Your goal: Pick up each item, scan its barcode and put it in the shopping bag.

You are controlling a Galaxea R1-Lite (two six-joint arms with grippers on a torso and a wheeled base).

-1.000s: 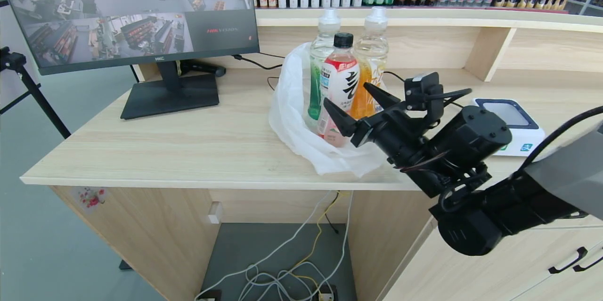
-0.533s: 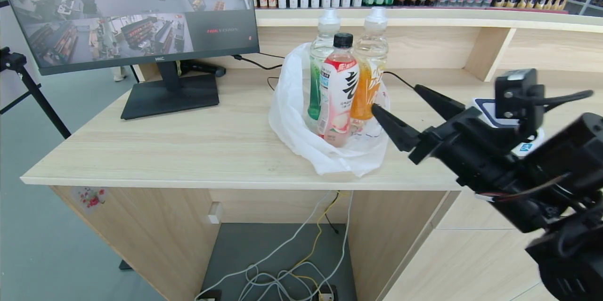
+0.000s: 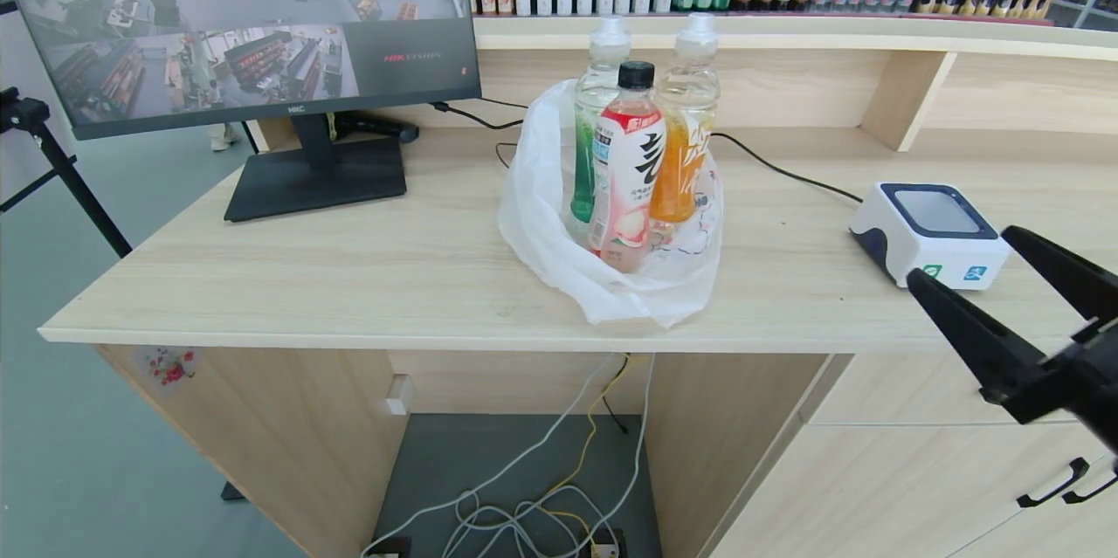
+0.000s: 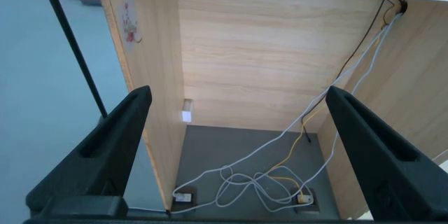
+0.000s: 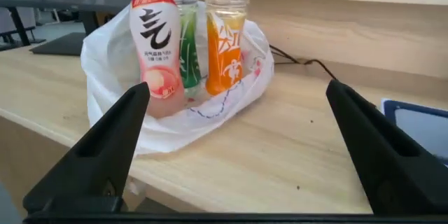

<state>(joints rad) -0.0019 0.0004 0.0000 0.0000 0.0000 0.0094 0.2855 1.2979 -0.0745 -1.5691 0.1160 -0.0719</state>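
**Three bottles bagged, both grippers empty**

Three drink bottles stand upright and touching inside the white shopping bag (image 3: 559,270), which sits slumped open near the middle of the wooden counter (image 3: 349,270). The pink-labelled bottle (image 3: 624,174) is at the front. The green bottle (image 3: 587,139) and the orange bottle (image 3: 683,161) are just behind it, and their caps rise well above the bag's rim.

The barcode scanner (image 3: 930,230) sits on the counter to the right of the bag, apart from it, with its window facing up and nothing over it.

The right gripper (image 3: 961,253) hangs off the counter's front edge near the scanner. Its jaws are spread wide and hold nothing, and it points back toward the bag. The left gripper (image 4: 238,92) is low, facing the cables under the counter, and it is also spread wide and empty.

With every bottle on the counter already in the bag and neither gripper carrying anything, the bagging step looks done, and probably the whole task. If another item is waiting out of sight, the next move is to find it, close on its body with the barcode facing out, and pass it over the scanner's window. It would then go down into what little room is left in the bag without knocking over the tall bottles. Otherwise the arms only need to stay away from the bag.
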